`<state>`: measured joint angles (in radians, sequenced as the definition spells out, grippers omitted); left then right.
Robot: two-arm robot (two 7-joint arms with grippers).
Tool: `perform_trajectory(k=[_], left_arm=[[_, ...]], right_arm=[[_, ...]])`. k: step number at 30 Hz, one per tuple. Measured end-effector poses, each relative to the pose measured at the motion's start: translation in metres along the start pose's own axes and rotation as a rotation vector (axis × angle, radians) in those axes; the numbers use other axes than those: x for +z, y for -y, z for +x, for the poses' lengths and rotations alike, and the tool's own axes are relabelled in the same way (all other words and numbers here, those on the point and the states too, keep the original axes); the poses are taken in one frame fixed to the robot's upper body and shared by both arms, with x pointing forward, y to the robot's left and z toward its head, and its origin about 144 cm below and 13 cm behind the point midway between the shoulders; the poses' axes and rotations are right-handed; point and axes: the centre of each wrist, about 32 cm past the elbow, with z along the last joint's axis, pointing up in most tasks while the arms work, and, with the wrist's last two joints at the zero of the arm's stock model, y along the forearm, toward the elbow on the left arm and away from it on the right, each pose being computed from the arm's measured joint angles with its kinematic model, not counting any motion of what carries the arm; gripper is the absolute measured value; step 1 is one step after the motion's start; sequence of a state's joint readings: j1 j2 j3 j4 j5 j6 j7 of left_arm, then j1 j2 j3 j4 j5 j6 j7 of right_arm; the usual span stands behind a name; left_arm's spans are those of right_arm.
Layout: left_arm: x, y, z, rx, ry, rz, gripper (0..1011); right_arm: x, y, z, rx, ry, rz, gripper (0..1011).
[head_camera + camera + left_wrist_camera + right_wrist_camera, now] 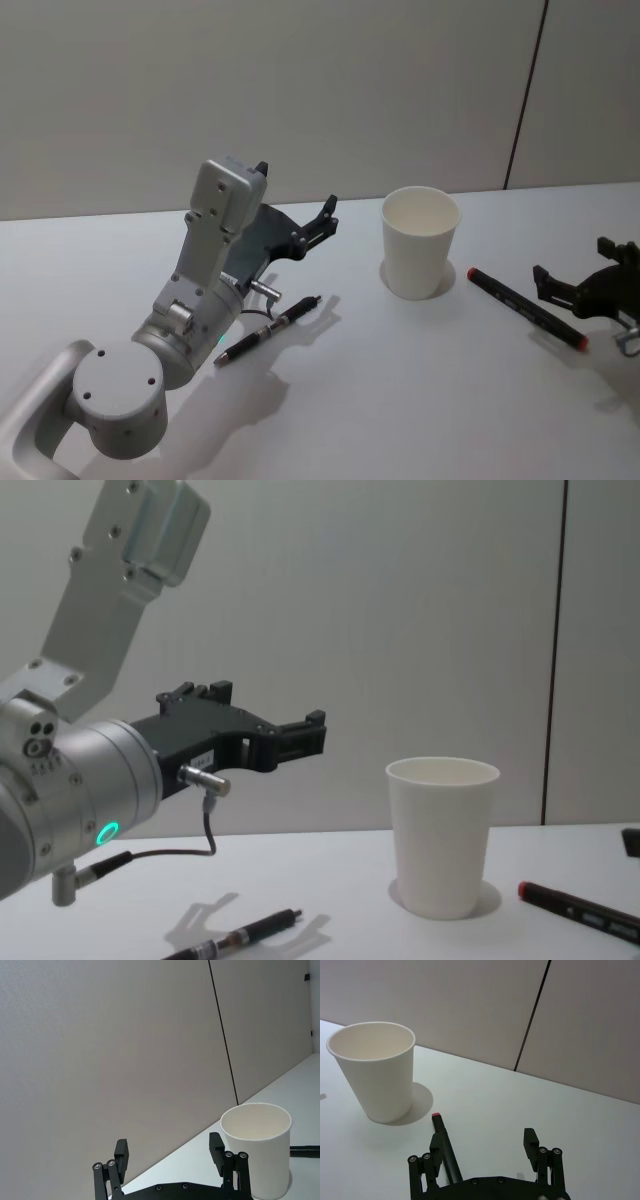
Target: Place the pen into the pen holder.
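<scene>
Pen holder, a white paper cup, stands upright mid-desk. A black pen lies flat to its near left, below the raised left gripper, whose fingers are spread and empty. A red-tipped marker lies right of the cup, beside the low right gripper, fingers likewise spread, gripping nothing.

The pen holder stood on the table; a pen lay left of it, below the left gripper; a marker lay right, by the right gripper.
</scene>
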<state>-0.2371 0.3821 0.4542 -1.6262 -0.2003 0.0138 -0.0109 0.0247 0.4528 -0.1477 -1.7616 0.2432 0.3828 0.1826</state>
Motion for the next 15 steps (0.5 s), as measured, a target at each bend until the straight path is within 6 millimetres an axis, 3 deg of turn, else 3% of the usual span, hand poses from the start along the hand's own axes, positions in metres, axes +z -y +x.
perform_trajectory(k=[15], left_arm=[[0.0, 0.0, 0.0, 0.0, 0.0, 0.0, 1001]], right_arm=[[-0.001, -0.021, -0.006, 0.038, 0.017, -0.064, 1001]])
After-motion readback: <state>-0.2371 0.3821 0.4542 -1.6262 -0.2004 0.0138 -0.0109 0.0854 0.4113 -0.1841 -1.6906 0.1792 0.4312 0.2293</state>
